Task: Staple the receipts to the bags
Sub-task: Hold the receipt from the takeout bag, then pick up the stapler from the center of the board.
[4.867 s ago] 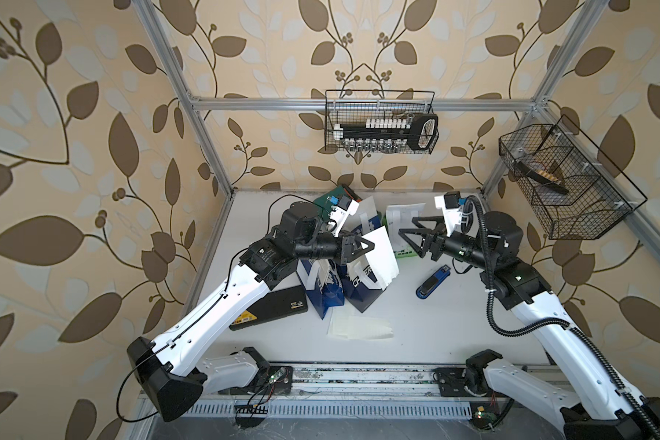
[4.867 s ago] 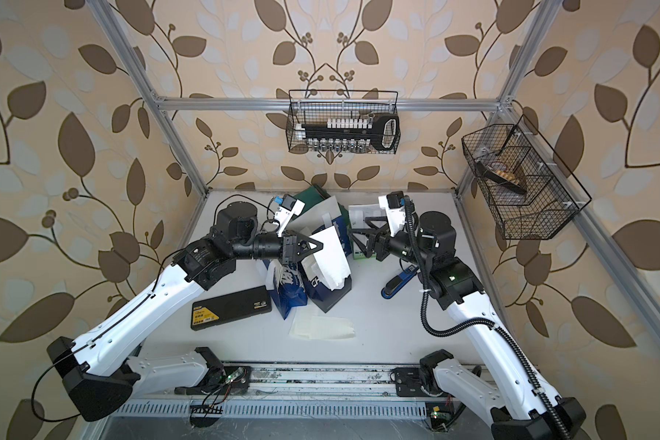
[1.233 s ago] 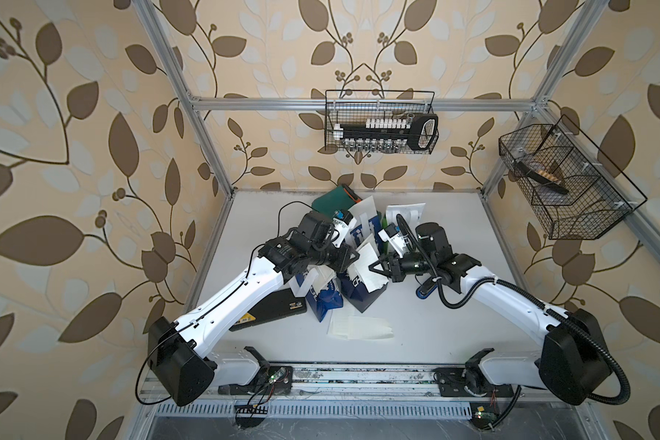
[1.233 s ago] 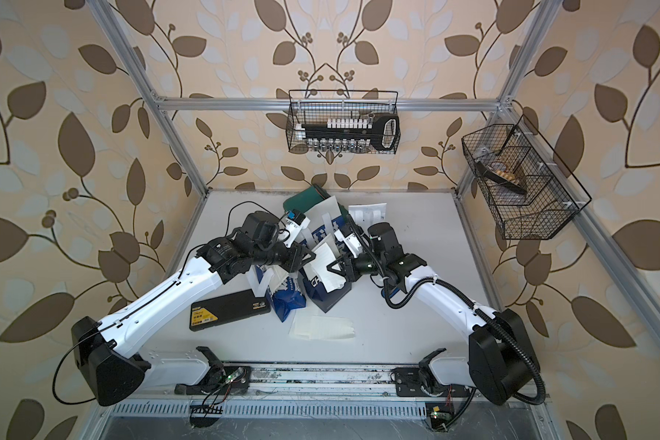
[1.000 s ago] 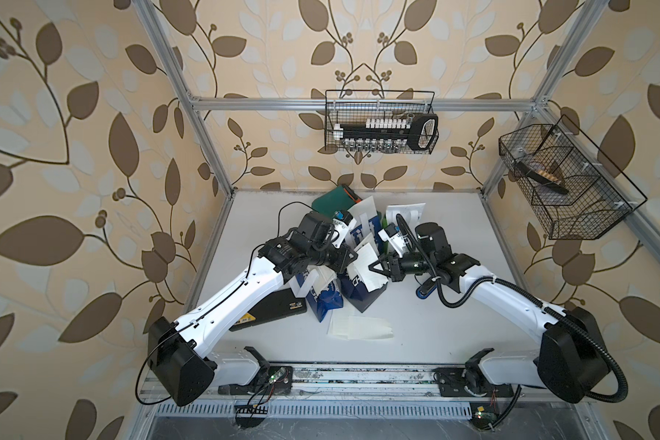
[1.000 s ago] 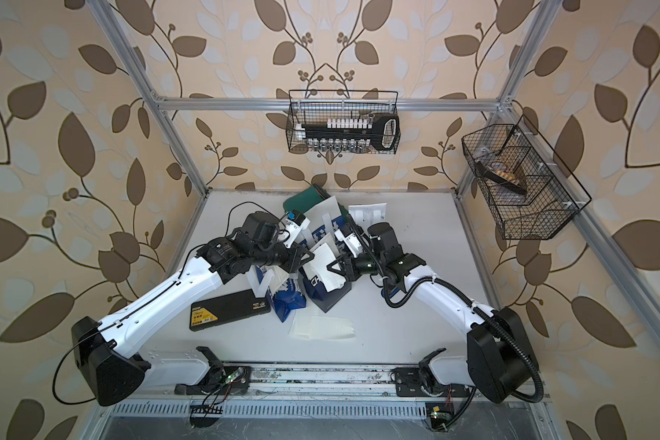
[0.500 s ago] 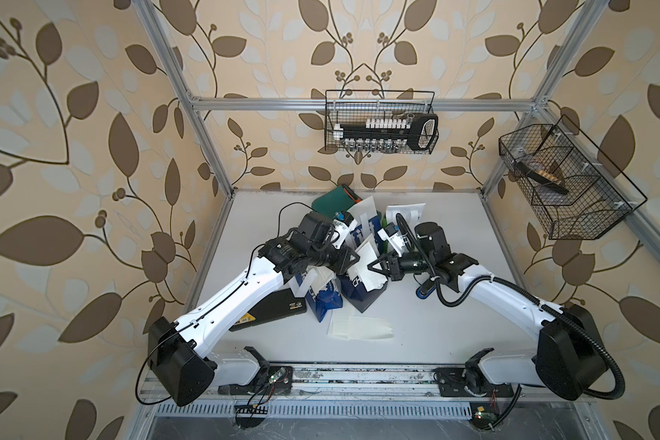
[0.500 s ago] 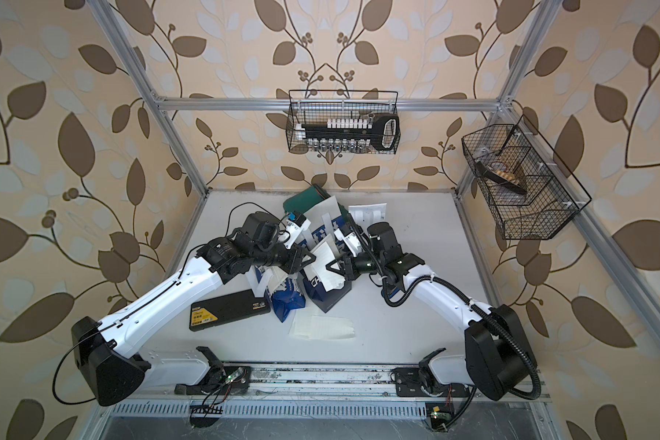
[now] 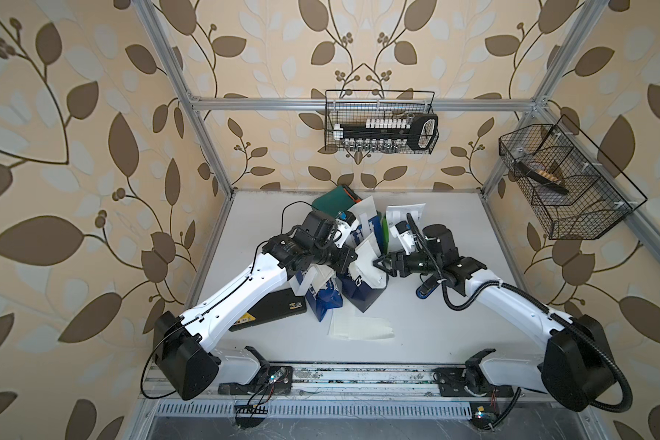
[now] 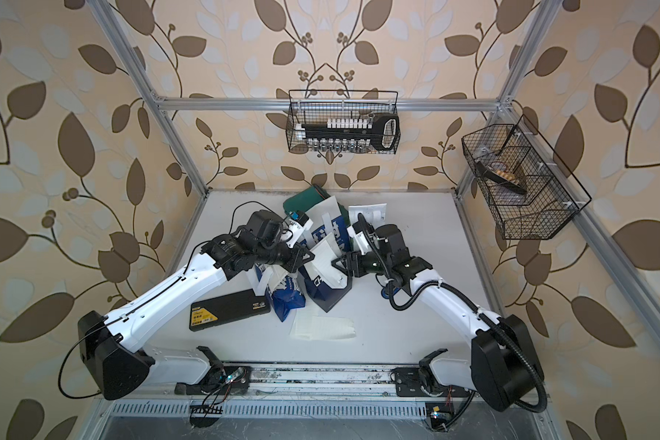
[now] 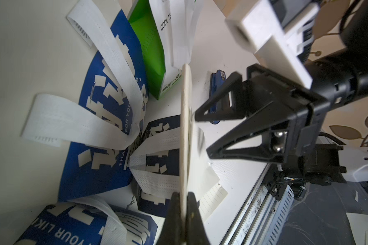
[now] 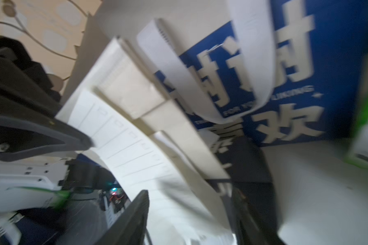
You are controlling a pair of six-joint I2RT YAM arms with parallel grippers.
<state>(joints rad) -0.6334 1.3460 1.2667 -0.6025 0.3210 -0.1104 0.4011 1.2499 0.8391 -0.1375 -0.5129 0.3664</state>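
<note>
White receipt (image 11: pixel 184 127) pinched in left jaws, right jaws wide; imo hold it flat on navy bag (image 9: pixel 362 301) before stapling.

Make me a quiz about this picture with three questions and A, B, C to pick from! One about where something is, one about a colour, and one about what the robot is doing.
1. Where is the blue stapler?
A. In a wire basket on the wall
B. On the table by the right arm
C. On top of the flat black box

2. What colour is the bag that is not navy?
A. Red
B. Yellow
C. Green

3. What is the left end effector doing?
A. Standing wide open
B. Shut on a white receipt
C. Shut on the stapler

Answers:
1 B: the stapler lies on the white table close to the right arm.
2 C: its side is bright green next to the navy bags.
3 B: in the left wrist view its two fingers pinch the thin receipt, which is seen edge-on.
</note>
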